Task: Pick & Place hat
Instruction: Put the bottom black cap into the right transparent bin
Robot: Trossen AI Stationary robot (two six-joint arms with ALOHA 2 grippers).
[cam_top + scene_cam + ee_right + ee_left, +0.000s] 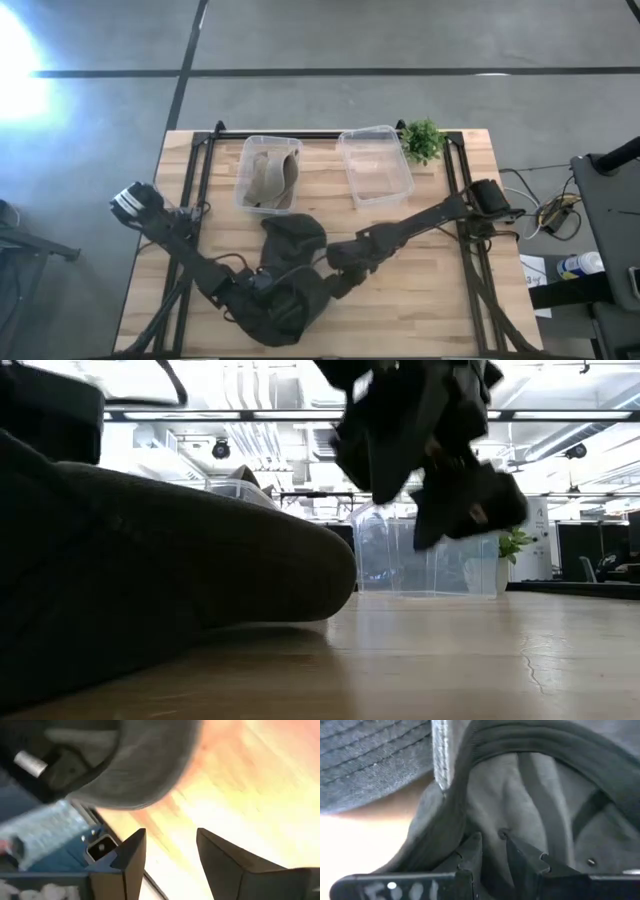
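A dark grey hat [292, 238] lies on the wooden table, in the middle toward the near edge; in the low view the hat [180, 580] fills the left side. My left gripper [270, 300] is at the hat's near side, shut on its fabric; the left wrist view shows the gripper [491, 842] at the hat's inside [530, 795]. My right gripper [328, 283] hovers open just right of the hat. In its wrist view the gripper [170, 845] stands over bare wood, with the hat's rounded edge [140, 765] beyond. My left gripper pinches a fold of the hat's inner lining [490, 827] between its two fingers [472, 847], just inside the thick edge band [455, 815]. How many layers are in the fold does not show. The hat rests on the table.
Two clear plastic bins stand at the far side: the left bin [246, 160] holds a tan hat [270, 178], and nothing shows in the right bin [375, 165]. A small green plant [422, 140] sits at the far right corner. Bare wood lies right of the dark hat.
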